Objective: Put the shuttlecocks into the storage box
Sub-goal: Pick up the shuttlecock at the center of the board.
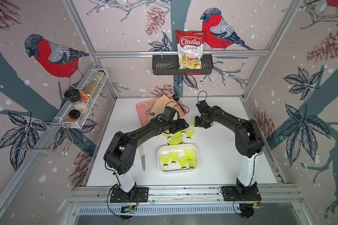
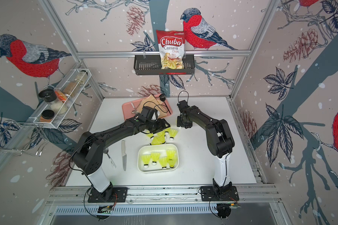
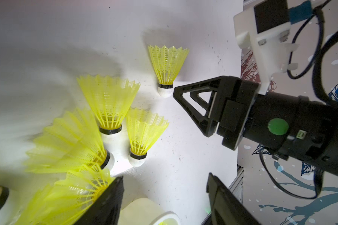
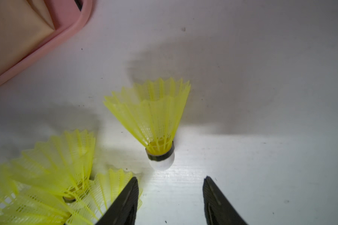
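1. Jaws of the left gripper (image 3: 165,176) stand apart with nothing clamped between them. In the left wrist view a shuttlecock (image 3: 72,196) lies just beside the outer face of one finger (image 3: 105,202).
2. Jaws of the right gripper (image 4: 171,178) are also apart and empty. A lone shuttlecock (image 4: 154,120) lies on its side on the table (image 4: 261,97), its white tip just ahead of the fingertips, not between them.
3. In both top views the storage box (image 1: 164,150) (image 2: 146,150) sits on the table at 6 o'clock of its middle, between the two arms. Five shuttlecocks (image 1: 182,161) lie inside it, white tips toward 6 o'clock.
4. A loose cluster (image 1: 176,138) of about five more lies on the table at 12 o'clock of the storage box, just beyond its far rim. Whether the nearest skirt touches that rim I cannot tell. The left gripper hangs over the cluster's 12 o'clock edge.
5. The lone shuttlecock is at 1 o'clock of the loose cluster and apart from it. In the top views it is mostly hidden under the right gripper.
6. A pink tray (image 1: 140,112) lies at 11 o'clock of the storage box, well apart from it. A knife (image 2: 124,155) lies at 9 o'clock of it, blade tip toward 6 o'clock.
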You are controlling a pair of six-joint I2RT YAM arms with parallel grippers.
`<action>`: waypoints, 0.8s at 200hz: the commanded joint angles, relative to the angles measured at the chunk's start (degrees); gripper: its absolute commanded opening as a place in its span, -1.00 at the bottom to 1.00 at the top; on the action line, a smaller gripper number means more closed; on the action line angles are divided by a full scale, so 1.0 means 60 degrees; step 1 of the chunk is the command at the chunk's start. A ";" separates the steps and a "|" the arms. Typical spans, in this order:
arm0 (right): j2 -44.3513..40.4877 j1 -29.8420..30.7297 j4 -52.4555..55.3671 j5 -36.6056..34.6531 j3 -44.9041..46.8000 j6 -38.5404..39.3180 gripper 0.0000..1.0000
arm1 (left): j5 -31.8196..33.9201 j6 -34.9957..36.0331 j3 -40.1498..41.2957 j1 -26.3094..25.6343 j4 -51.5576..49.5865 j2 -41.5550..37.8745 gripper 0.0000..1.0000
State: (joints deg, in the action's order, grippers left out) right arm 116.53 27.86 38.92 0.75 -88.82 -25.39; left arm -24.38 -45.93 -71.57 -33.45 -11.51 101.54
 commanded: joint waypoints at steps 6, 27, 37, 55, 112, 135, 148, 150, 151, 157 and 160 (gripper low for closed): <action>0.0408 0.0004 -0.0039 -0.0021 -0.0263 0.0223 0.06 | -0.0181 0.0316 -0.0324 0.0024 0.0267 0.0277 0.41; 0.0620 0.0012 -0.0070 0.0006 -0.0364 0.0259 0.00 | -0.0183 0.0302 -0.0351 0.0024 0.0283 0.0386 0.41; 0.0690 0.0015 -0.0096 0.0010 -0.0409 0.0273 -0.01 | -0.0190 0.0294 -0.0333 0.0024 0.0296 0.0413 0.41; 0.0870 0.0024 -0.0087 0.0021 -0.0500 0.0305 -0.05 | -0.0199 0.0326 -0.0333 0.0029 0.0294 0.0466 0.40; 0.1196 0.0018 -0.0056 -0.0063 -0.0752 0.0377 -0.17 | -0.0199 0.0373 -0.0347 0.0035 0.0356 0.0582 0.40; 0.1302 0.0025 0.0001 -0.0101 -0.0813 0.0349 -0.32 | -0.0211 0.0386 -0.0374 0.0026 0.0365 0.0648 0.39; 0.1284 0.0030 0.0018 -0.0125 -0.0792 0.0335 -0.41 | -0.0225 0.0390 -0.0391 0.0026 0.0387 0.0670 0.39; 0.1271 0.0037 0.0018 -0.0126 -0.0778 0.0331 -0.42 | -0.0217 0.0382 -0.0402 0.0024 0.0396 0.0674 0.39; 0.1266 0.0034 0.0018 -0.0126 -0.0781 0.0333 -0.43 | -0.0223 0.0386 -0.0411 0.0024 0.0403 0.0687 0.39; 0.1248 0.0041 0.0003 -0.0140 -0.0766 0.0311 -0.46 | -0.0227 0.0390 -0.0408 0.0033 0.0407 0.0688 0.39; 0.1231 0.0053 0.0014 -0.0149 -0.0748 0.0313 -0.48 | -0.0226 0.0382 -0.0415 0.0025 0.0400 0.0685 0.39</action>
State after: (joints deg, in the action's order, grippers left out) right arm 124.09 27.90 38.59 0.49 -93.30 -23.79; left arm -25.34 -44.51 -73.41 -33.45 -10.94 105.56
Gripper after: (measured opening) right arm 0.293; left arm 0.696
